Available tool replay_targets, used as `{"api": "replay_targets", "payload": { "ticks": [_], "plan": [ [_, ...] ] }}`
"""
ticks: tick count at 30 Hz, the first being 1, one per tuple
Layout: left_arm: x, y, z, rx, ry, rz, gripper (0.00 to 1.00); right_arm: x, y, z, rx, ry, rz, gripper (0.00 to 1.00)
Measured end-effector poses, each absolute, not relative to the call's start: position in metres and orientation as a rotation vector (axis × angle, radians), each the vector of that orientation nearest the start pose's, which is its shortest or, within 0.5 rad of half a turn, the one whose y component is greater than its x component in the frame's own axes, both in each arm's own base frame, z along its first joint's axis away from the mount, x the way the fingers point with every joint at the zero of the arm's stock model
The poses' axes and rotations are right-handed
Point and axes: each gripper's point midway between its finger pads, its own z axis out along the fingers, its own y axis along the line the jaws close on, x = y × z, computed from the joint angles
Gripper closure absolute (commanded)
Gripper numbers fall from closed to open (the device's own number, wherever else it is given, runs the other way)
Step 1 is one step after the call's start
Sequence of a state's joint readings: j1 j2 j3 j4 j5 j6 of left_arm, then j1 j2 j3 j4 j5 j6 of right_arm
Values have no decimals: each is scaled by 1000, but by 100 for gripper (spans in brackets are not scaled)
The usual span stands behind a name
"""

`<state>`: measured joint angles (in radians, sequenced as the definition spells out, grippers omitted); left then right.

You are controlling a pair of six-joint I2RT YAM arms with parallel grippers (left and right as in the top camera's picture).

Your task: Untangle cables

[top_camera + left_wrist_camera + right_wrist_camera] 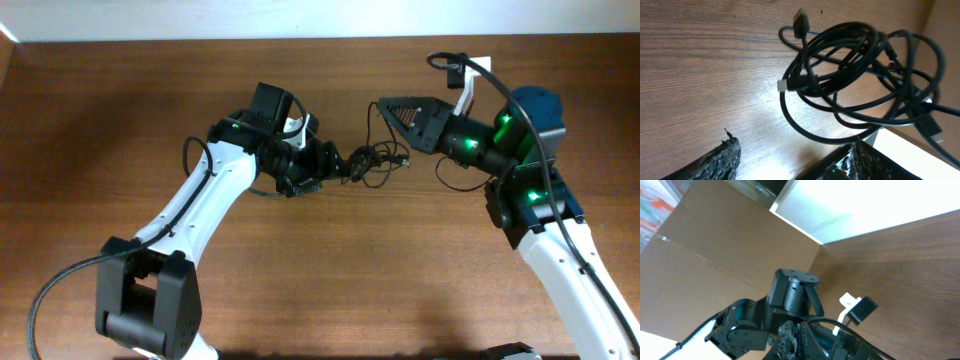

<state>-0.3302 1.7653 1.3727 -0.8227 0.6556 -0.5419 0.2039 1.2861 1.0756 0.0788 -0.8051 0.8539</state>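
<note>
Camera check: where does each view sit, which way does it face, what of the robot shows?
Overhead: above the table, facing straight down; both arms, left gripper, right gripper and the cables show.
Left wrist: low over the table, facing the cables; own open fingertips at the bottom edge.
Right wrist: tilted, facing across to the left arm; own shut fingertips at the bottom, on the cables.
Shared: overhead and left wrist both show the cables.

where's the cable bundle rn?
Overhead view, mid-table: the cables lie bunched just in front of the left gripper, with the right gripper up and to their right.
</note>
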Motion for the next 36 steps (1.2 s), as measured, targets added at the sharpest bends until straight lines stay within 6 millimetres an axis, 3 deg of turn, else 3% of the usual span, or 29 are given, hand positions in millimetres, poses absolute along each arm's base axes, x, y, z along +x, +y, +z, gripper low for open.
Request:
{"api": "replay_targets", "payload": {
  "ticks": [36],
  "plan": [
    [367,-228,143,-112,2774,-1060,31,347,212,350,-50,1915,1519,96]
  ]
}}
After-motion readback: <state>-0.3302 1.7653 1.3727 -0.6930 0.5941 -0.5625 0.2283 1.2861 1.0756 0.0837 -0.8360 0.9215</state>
